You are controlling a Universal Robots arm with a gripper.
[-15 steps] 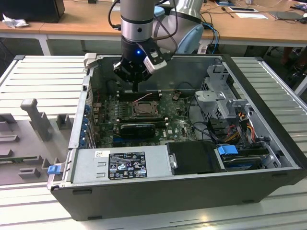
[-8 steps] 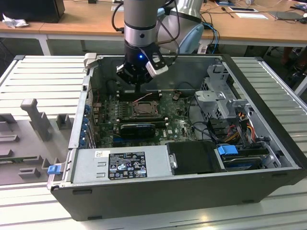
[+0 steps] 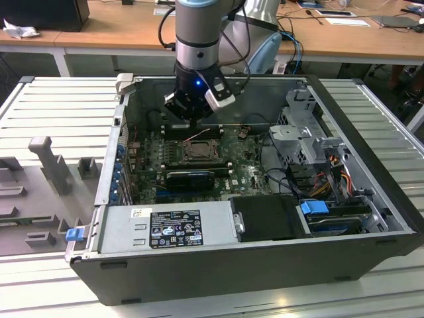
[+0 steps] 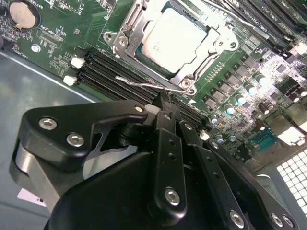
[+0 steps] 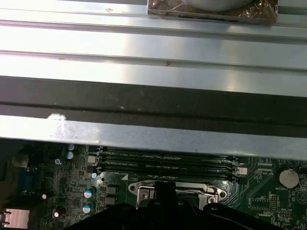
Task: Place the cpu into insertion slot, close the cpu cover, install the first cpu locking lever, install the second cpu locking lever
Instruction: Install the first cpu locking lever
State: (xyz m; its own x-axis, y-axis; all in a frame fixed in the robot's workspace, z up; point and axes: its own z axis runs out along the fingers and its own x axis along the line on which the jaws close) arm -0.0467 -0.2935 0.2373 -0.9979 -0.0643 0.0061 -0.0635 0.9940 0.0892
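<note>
gripper [image 3: 192, 118] sits inside the open pc case [image 3: 371, 252], hovering just past the 12 o'clock edge of the insertion slot [image 3: 197, 152] in the exterior view. in the second wrist view the fingers [image 4: 168, 124] look pressed together, nothing pinched between them, tips right at a thin wire locking lever [image 4: 144, 84] that runs along the socket's near edge. can't tell whether the tips actually touch the lever.

cpu [image 4: 172, 38] is seated in the slot, pale beige-silver top facing up. cpu cover [image 4: 125, 31] is down around it, chip showing through the square window. screws visible at the frame corners.

green motherboard [image 4: 57, 33] around the socket: black ram slots [image 4: 103, 72] just beside the socket on the gripper side, coin cell battery [image 4: 21, 14] further off, row of capacitors [image 4: 242, 96] on the other side.

first wrist view: case wall [image 5: 153, 139] across the upper part, ram slots and the socket frame [image 5: 180, 189] below it, gripper body at the 6 o'clock edge.

exterior view: power supply [image 3: 165, 228] at 6 o'clock of the socket, drive cage [image 3: 311, 132] at 3 o'clock, blue latch [image 3: 315, 207] near the drives.
</note>
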